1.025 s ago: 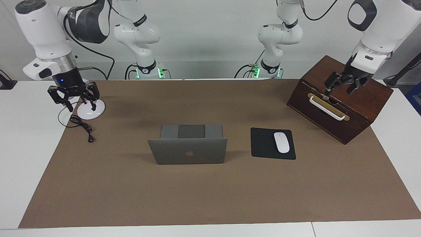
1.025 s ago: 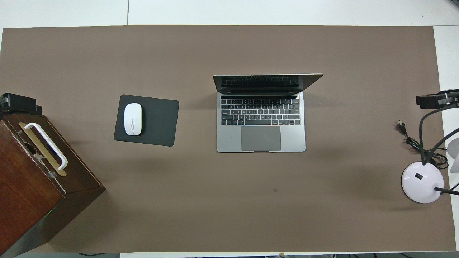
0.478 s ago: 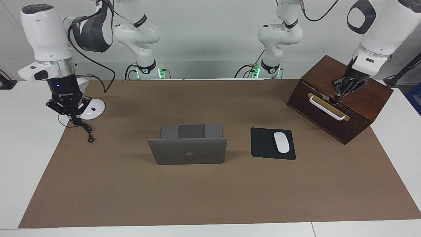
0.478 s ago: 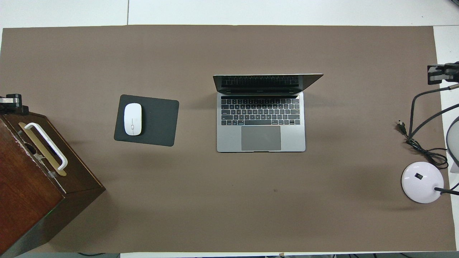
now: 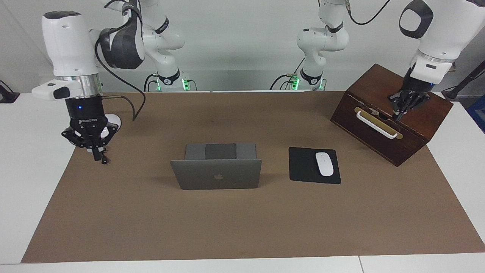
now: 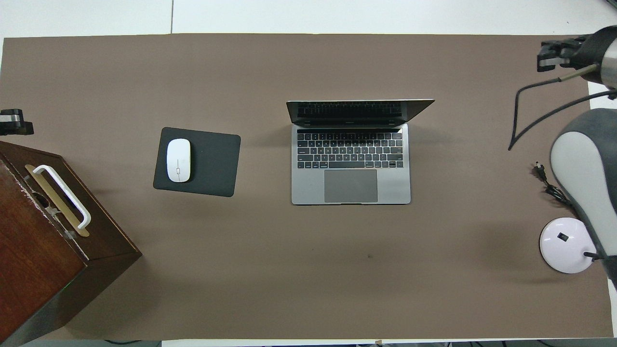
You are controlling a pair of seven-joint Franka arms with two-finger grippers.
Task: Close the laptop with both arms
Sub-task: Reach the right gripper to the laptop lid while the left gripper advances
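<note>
**Opening stage of a two-arm lid closure.** Clock directions are read in the overhead view, with the laptop at the dial's centre and twelve pointing away from the robots.

The laptop (image 5: 216, 175) stands open at the middle of the brown mat (image 5: 227, 231). Its keyboard faces the robots and its lid is nearly upright, with the logo turned away from them. Nothing touches it.

- **Surroundings:** The mouse pad (image 5: 303, 167) with its mouse (image 5: 324, 163) lies just beside the laptop at 9 o'clock. The wooden box (image 5: 413, 125) sits near 8 o'clock, and the lamp base (image 6: 564, 243) and its cord (image 6: 549, 185) near 4 o'clock.
- **Right gripper:** The right gripper (image 5: 94, 151) hangs over the mat's edge beyond the lamp base. It slants downward with its fingers drawn together.
- **Left gripper:** The left gripper (image 5: 405, 106) hangs over the box top by the white handle (image 5: 377, 124), its fingers likewise pinched to a point.

Both grippers are well apart from the laptop, one toward each end of the table. This suits a symmetric approach in which each arm takes one upper corner of the lid. Narrowed fingers probably serve as pushing tips rather than clamps. Closure has not begun.
</note>
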